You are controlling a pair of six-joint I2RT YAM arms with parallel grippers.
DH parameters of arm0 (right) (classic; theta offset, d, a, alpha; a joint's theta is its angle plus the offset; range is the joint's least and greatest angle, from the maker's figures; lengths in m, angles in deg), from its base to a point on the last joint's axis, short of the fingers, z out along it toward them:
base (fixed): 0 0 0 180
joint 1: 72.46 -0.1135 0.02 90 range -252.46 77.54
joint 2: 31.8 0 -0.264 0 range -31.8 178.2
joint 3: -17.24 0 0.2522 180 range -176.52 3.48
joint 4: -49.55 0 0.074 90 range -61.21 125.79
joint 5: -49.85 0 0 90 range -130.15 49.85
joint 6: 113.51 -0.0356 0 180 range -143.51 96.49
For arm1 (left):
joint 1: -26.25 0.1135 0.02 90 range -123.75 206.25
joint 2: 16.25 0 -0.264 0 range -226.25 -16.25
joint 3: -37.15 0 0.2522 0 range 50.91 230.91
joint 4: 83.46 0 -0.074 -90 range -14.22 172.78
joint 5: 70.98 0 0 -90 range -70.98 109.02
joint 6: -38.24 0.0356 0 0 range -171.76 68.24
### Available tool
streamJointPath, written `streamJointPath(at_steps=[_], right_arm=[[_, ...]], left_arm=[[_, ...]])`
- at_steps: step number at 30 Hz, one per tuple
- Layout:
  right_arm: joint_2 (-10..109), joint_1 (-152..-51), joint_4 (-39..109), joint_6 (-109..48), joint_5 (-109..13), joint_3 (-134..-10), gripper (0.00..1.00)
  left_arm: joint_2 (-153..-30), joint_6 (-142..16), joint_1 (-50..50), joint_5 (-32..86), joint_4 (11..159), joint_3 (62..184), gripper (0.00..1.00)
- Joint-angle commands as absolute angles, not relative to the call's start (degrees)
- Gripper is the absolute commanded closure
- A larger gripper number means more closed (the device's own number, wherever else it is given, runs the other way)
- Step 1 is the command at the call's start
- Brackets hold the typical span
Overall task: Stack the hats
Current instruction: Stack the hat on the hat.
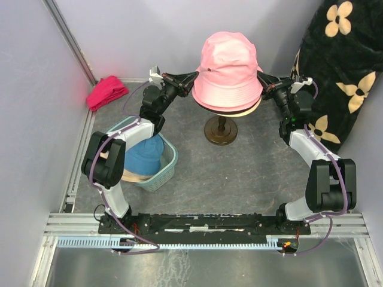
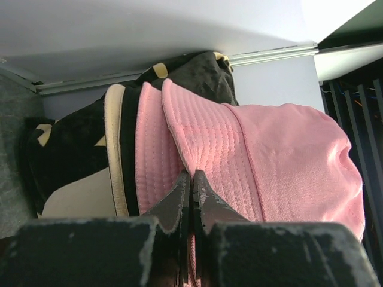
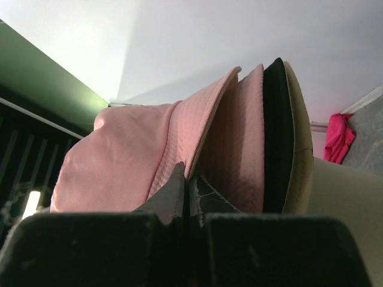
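While the pink hat [image 1: 230, 63] sat atop the stack [image 1: 245, 111] on the stand [image 1: 221, 128], the left gripper [image 1: 192, 81] and right gripper [image 1: 264, 84] each pinched its brim, jaws clamped tight, on opposite sides. The blue hat [image 1: 143, 156] lay in the basket [image 1: 174, 158] left of the stand.

Soft, even light from above fills the top view, where the pink hat [image 1: 230, 63] looks crisp and the shadows below it are faint. In both wrist views its weave is sharp, while the left gripper [image 2: 191, 179] and right gripper [image 3: 187, 185] beneath it are dark and blurred. The wall [image 3: 149, 48] above the hat looks pale grey.
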State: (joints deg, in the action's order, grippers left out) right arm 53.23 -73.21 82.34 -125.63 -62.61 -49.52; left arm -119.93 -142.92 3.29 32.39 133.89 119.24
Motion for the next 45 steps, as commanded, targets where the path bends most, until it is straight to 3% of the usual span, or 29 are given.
streamJointPath(at_steps=[1, 24, 42, 45], right_arm=[[55.2, -72.8, 74.8, -121.2, -63.5, -47.0, 0.99], [56.0, -72.7, 73.9, -120.4, -63.7, -47.3, 0.99], [53.8, -72.8, 71.1, -117.1, -64.2, -50.4, 0.98], [53.5, -72.7, 71.0, -117.0, -64.2, -50.8, 0.94]], left_arm=[[-120.4, -137.2, 4.1, 29.9, 120.9, 116.8, 0.97], [-120.2, -135.0, 4.1, 28.9, 113.0, 118.8, 0.97], [-120.5, -134.2, 4.0, 31.2, 116.4, 120.5, 0.97], [-120.2, -134.0, 4.1, 31.1, 115.5, 120.6, 0.92]])
